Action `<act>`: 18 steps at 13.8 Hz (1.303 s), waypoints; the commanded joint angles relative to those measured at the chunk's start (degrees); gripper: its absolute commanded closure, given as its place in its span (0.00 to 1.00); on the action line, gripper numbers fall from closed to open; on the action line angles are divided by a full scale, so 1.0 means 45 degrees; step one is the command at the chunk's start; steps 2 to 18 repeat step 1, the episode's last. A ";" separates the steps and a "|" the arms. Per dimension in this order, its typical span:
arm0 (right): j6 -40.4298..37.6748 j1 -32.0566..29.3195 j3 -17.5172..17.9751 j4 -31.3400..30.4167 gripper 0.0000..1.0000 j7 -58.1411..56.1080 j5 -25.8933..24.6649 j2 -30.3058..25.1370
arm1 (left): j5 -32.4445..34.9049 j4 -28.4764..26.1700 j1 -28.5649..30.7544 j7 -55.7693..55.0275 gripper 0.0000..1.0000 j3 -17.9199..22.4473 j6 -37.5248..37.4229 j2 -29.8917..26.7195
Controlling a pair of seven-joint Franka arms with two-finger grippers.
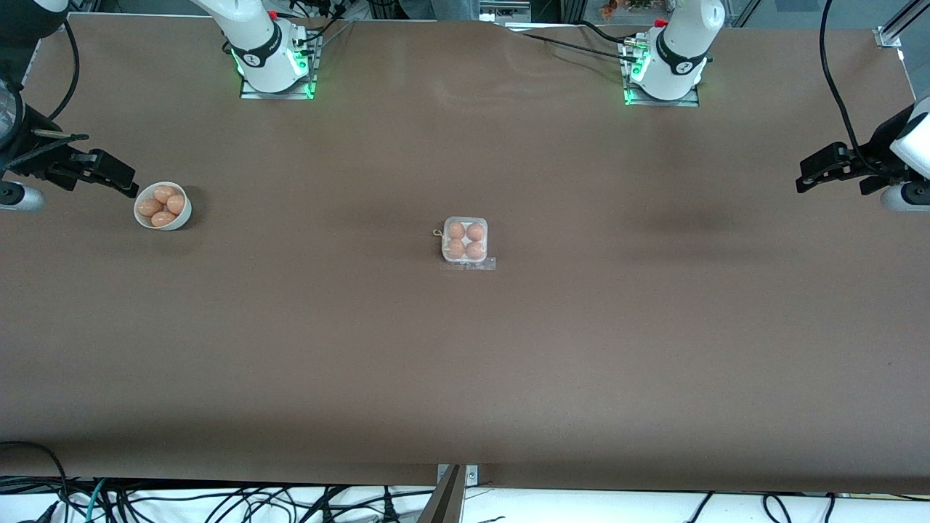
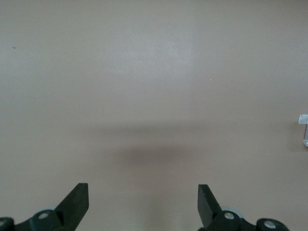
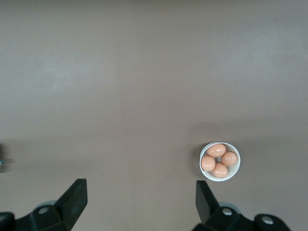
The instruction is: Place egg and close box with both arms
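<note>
Box [image 1: 465, 240] sits at the middle of the brown counter [image 1: 465, 363], well apart from both arms. Four orange-brown eggs fill its four cells, including the egg [image 1: 456, 230] in one of the two cells farther from the front camera. Clear lid appears to lie down over the eggs; a thin clear flap shows along the edge nearer the front camera.

White bowl [image 1: 163, 206] stands toward the right arm's end of the counter. Four more eggs [image 3: 219, 160] lie in it, touching one another.

Right claw [image 1: 120, 178] hangs above the counter just beside the bowl, fingers spread wide, holding nothing. In the right wrist view the bowl lies near one fingertip [image 3: 204, 192].

Left claw [image 1: 814, 171] hangs over bare counter at the left arm's end, fingers likewise wide apart and empty. Both arms wait.
</note>
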 commanded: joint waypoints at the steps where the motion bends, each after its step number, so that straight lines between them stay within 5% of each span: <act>1: -0.0295 -0.0002 -0.0011 0.0328 0.00 0.0114 0.0180 0.0108 | -0.0249 -0.0619 -0.0015 0.0263 0.00 0.0081 0.0259 -0.0594; 18: -0.0295 -0.0002 -0.0011 0.0328 0.00 0.0114 0.0180 0.0108 | -0.0249 -0.0619 -0.0015 0.0263 0.00 0.0081 0.0259 -0.0594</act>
